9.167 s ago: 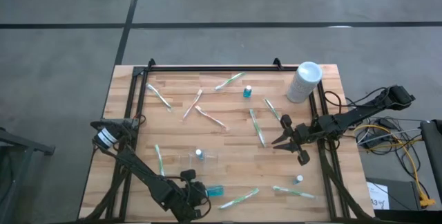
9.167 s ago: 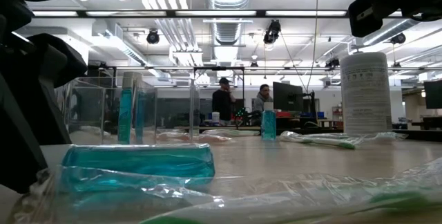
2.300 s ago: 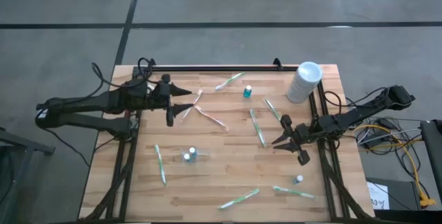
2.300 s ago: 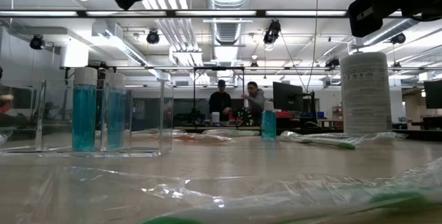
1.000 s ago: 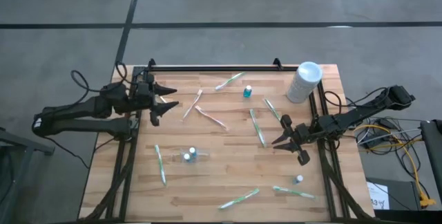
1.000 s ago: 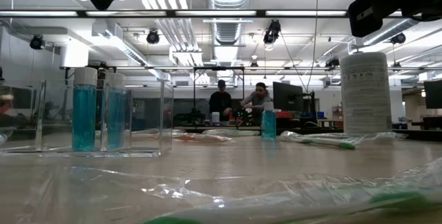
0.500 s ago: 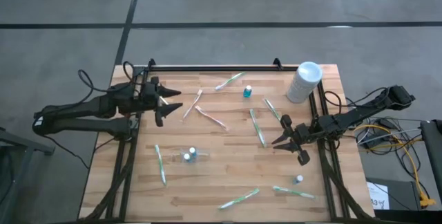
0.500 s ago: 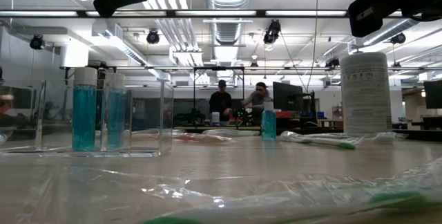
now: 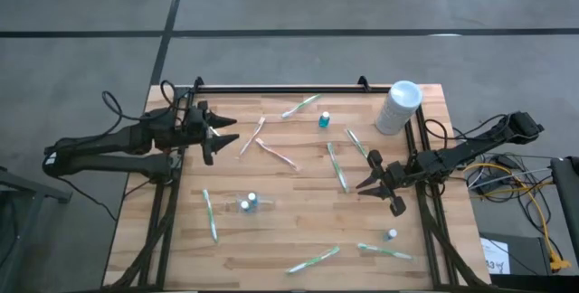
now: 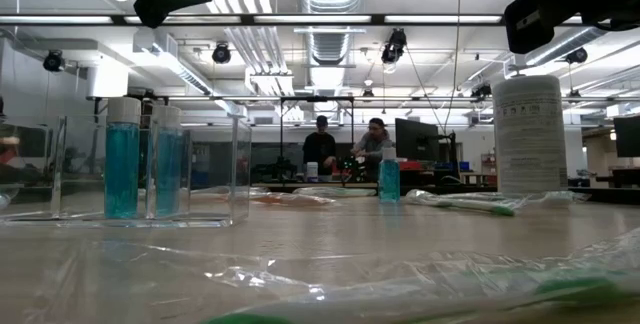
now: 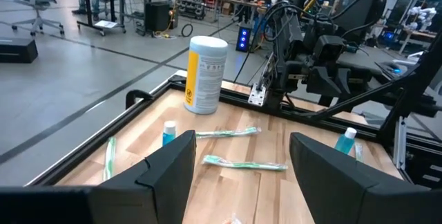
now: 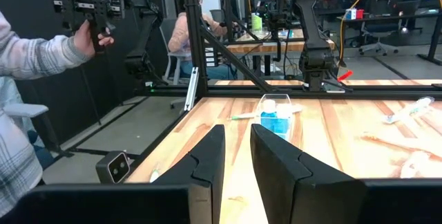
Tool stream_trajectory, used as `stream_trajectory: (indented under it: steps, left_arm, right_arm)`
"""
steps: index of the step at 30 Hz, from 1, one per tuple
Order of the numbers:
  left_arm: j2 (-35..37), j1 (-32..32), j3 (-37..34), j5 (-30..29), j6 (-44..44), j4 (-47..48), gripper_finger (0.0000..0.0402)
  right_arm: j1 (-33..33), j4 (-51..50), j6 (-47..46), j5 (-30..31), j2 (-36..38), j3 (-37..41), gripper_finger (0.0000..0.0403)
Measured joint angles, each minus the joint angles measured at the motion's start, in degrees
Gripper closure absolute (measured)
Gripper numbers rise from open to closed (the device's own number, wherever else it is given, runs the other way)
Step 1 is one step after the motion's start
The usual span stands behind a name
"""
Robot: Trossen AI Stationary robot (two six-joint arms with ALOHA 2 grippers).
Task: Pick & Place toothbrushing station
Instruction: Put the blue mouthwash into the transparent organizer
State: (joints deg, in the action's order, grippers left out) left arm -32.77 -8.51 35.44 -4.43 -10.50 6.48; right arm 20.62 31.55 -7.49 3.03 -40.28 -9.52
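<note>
High view: clear holder (image 9: 250, 204) with blue-liquid bottles sits front-left on the wooden surface (image 9: 298, 234), wrapped toothbrushes scattered around. Left end effector (image 9: 222, 136) fingers apart, right end effector (image 9: 377, 184) fingers apart. Only right wrist view shows a person's sleeve (image 12: 31, 51)

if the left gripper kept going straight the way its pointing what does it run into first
Unclear if it would run into anything nearby, such as the wrapped toothbrush lying on the wooden table just ahead of the left gripper, whose fingers are open. The gripper hovers well above the table, so it might pass over.
</note>
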Motion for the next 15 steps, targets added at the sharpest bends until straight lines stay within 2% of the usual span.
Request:
stream_trajectory:
  steps: [15]
  left_arm:
    - [0.00, 0.00, 0.00, 0.02, 0.00, 0.00, 0.0162]
  right_arm:
    - [-0.02, 0.02, -1.13, 0.00, -0.01, 0.00, 0.0335]
